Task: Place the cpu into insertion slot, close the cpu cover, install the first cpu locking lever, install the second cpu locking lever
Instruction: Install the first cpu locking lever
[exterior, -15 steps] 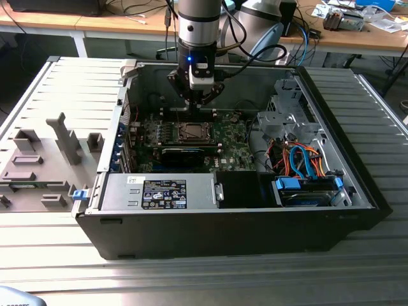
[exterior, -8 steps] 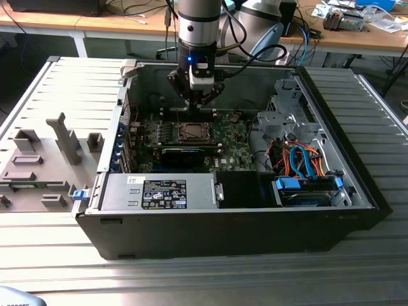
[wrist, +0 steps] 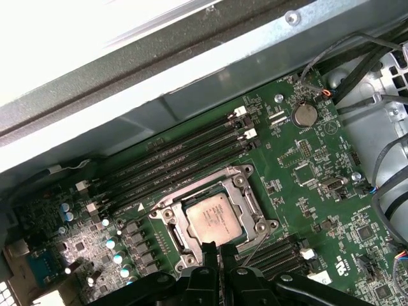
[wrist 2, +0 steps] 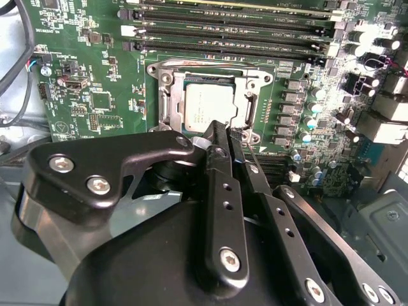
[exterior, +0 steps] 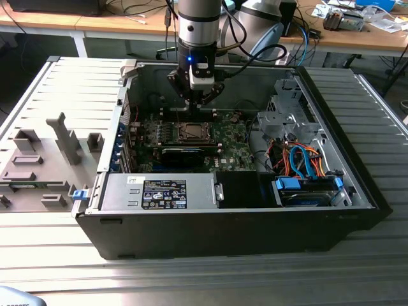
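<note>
Silvery cpu sits in the insertion slot with the cpu cover down around it, just beyond my hand. I see my fingers closed on something thin, hovering close above the socket's edge.

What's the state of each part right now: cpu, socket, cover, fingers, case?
cpu: seated flat in the insertion slot, metal top up.
insertion slot: filled by the cpu.
cpu cover: down around the cpu, top showing through its window.
gripper: fingers closed on something thin, just above the slot's edge.
computer case: lying on its side, side panel off, motherboard exposed.
</note>
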You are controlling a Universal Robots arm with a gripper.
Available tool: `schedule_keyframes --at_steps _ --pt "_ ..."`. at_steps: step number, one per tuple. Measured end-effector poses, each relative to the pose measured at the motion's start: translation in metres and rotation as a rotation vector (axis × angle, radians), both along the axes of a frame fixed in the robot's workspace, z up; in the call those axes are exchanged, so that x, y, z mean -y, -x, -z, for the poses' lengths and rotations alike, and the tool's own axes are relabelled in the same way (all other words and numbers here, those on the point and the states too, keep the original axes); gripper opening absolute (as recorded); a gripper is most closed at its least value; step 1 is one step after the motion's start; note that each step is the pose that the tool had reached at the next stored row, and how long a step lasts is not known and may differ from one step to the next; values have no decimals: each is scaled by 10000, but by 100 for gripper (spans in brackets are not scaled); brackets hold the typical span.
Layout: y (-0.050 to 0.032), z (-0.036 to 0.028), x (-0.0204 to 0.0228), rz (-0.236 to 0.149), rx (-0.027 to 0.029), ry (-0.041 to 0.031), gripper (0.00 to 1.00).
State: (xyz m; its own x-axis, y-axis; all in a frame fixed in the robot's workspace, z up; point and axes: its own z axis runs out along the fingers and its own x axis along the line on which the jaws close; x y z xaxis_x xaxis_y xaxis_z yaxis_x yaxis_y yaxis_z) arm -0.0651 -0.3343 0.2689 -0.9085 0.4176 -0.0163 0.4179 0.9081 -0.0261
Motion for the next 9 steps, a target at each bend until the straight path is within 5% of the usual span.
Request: schedule_keyframes --at_steps 9 --pt "0 0 0 -72 0 0 16"
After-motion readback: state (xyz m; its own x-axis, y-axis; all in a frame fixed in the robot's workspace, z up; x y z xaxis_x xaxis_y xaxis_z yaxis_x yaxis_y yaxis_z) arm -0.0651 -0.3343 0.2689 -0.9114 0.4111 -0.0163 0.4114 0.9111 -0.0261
